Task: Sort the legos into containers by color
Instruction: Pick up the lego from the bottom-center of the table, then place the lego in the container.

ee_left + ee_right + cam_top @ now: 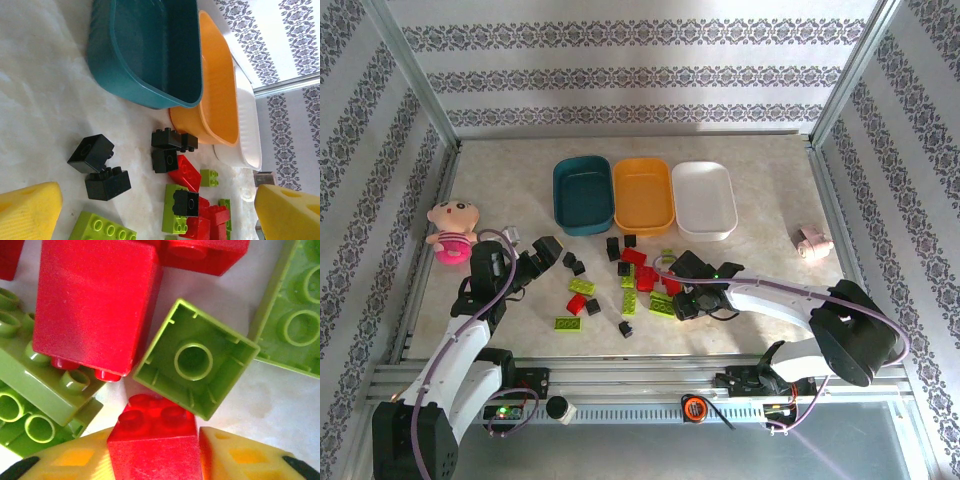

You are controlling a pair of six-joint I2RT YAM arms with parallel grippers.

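Note:
Black, lime and red legos (625,280) lie scattered in front of three tubs: teal (583,192), orange-yellow (643,193) and white (704,198). My right gripper (682,300) is down in the right side of the pile, shut on a red brick (155,440) between its yellow pads (235,457). An upturned lime brick (195,360) and a larger red brick (95,305) lie just beyond it. My left gripper (542,255) hangs open at the pile's left edge, nothing between its fingers (30,210). Two black bricks (100,167) lie ahead of it, the teal tub (150,50) farther on.
A pink plush doll (452,230) lies at the left edge of the table. A small pink object (814,243) sits at the right, beside the metal frame rail (830,200). Bare tabletop (770,250) stretches between the white tub and that object.

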